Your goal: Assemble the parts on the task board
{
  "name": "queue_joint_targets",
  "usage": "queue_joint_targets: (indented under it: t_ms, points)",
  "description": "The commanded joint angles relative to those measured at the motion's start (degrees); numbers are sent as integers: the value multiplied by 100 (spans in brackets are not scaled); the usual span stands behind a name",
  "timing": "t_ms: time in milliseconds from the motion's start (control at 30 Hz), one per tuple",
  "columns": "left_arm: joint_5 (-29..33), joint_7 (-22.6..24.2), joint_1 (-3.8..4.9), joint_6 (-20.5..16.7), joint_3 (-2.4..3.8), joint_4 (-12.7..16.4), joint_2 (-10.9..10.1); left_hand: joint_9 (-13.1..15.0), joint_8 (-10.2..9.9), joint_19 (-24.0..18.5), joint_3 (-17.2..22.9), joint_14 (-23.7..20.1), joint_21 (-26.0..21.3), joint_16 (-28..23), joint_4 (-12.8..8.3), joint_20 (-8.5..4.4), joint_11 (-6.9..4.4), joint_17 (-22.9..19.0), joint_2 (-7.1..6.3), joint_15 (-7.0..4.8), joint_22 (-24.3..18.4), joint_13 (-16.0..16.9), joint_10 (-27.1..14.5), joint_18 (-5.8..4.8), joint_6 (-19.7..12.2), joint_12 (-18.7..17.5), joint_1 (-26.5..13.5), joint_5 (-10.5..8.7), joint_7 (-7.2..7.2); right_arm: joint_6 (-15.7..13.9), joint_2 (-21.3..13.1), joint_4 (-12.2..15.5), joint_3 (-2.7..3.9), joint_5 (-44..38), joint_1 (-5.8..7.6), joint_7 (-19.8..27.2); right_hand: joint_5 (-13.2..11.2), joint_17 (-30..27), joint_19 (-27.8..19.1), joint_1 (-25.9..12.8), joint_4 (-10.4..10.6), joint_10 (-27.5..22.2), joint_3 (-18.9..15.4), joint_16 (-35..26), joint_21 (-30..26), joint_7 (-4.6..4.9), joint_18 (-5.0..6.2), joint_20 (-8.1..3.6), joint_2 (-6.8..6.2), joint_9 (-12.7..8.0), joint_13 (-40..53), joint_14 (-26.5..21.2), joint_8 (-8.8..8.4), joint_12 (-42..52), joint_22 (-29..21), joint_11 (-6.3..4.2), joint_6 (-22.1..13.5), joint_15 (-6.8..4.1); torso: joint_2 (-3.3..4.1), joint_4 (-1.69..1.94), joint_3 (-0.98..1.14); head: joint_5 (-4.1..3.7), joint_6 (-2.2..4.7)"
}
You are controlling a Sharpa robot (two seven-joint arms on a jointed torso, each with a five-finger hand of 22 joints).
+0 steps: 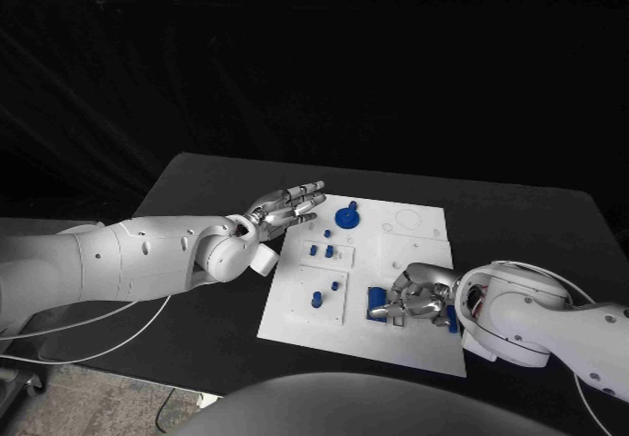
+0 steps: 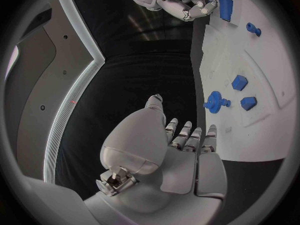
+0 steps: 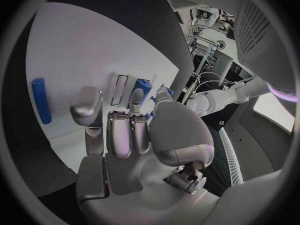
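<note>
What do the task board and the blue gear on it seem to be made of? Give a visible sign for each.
Task board: probably rigid plastic, matt white; flat, with shallow recessed outlines.
Blue gear: likely moulded or printed plastic; uniform solid blue, no metallic shine.

The white left arm (image 1: 131, 259) comes in from nine o'clock. Its silver left hand (image 1: 282, 211) is flat, with the fingers held straight and slightly apart, pointing to about two o'clock. It holds nothing. The white right arm (image 1: 551, 327) comes in from four o'clock. Its silver right hand (image 1: 417, 298) points to nine o'clock, palm down, with the fingers curled in.
</note>
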Motion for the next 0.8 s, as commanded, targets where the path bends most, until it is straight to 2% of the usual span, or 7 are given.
queue_joint_targets:
  t_ms: [33,200,333,533,800]
  points:
    - [7,34,-4,125,4,5,5,5,23,43,38,-13,25,38,0,-3,48,8,23,44,8,8,0,52,15,32,44,18,39,254,-11,26,-1,-200,-24,-80,-68,390,15,2,13,601,-47,0,-28,-17,72,-34,-21,61,1506,389,74,22,651,-60,-1,-34,2,-3,2,-2,1]
    - [7,29,-4,129,4,-3,8,5,23,43,38,-13,25,38,0,-3,48,8,23,44,8,8,0,52,15,32,44,18,39,312,-13,10,-1,-236,-50,-115,-67,394,16,87,-26,601,-50,3,-35,-24,72,-38,-31,134,1506,390,142,22,650,-66,-7,-39,2,-1,0,-7,1]
    - [7,26,-4,135,4,-12,14,5,23,43,38,-13,25,38,0,-3,48,8,23,44,8,8,0,52,15,32,44,18,39,305,-2,-33,-1,-244,-58,-153,-5,389,18,136,-38,601,-38,2,-43,-28,73,-42,18,187,1506,390,190,22,650,-71,-10,-42,2,2,-1,-1,1]
    - [7,9,-4,150,4,-11,12,7,24,47,41,-9,27,41,-2,-1,53,9,26,49,11,9,1,52,29,37,47,20,47,239,29,-101,-1,-239,-65,-200,134,372,15,162,-6,601,-10,-7,-74,-44,77,-49,200,271,1506,386,299,22,645,-82,41,-50,0,2,1,10,1]
    - [7,-11,-4,161,4,-10,6,8,27,49,44,-8,28,42,-3,0,54,9,29,51,10,9,3,51,43,42,50,22,66,148,54,-150,-1,-204,-67,-229,109,387,25,287,-17,601,77,4,-60,-80,75,-67,496,393,1506,391,577,22,652,-112,269,-72,1,-2,1,17,1]
